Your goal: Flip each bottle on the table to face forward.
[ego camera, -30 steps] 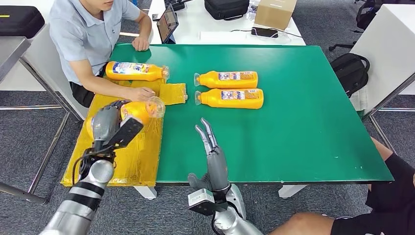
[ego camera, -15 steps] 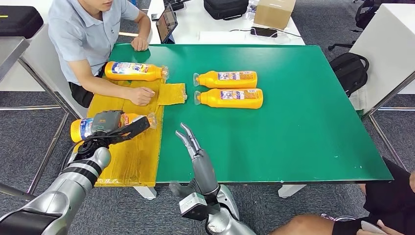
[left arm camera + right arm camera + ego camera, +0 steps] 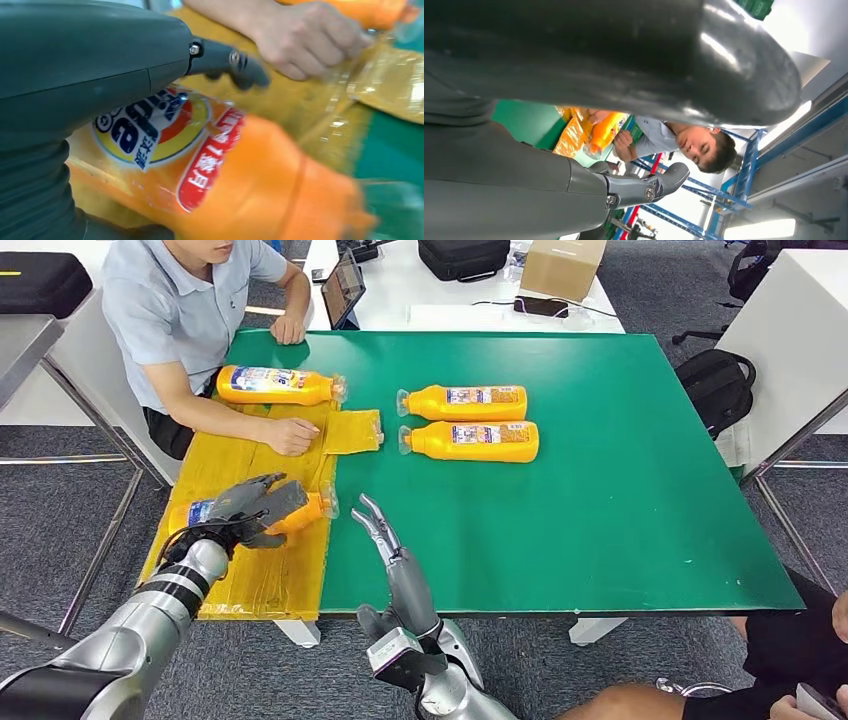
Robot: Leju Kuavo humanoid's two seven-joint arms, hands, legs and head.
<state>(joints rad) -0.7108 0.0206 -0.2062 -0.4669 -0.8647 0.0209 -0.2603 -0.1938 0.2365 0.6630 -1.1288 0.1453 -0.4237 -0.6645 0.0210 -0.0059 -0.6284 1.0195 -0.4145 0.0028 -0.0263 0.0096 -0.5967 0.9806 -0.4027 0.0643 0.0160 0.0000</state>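
Orange bottle (image 3: 290, 512) lies on its side on the yellow mat (image 3: 262, 570) at the table's near left corner, with my left hand (image 3: 252, 508) wrapped over its middle, and I judge I'm letting go of this one. Its label shows at my wrist; next I'd finish the release without rolling it. My right hand (image 3: 380, 530) hovers well above the table, fingers apart and holding nothing, while three more bottles lie farther back.
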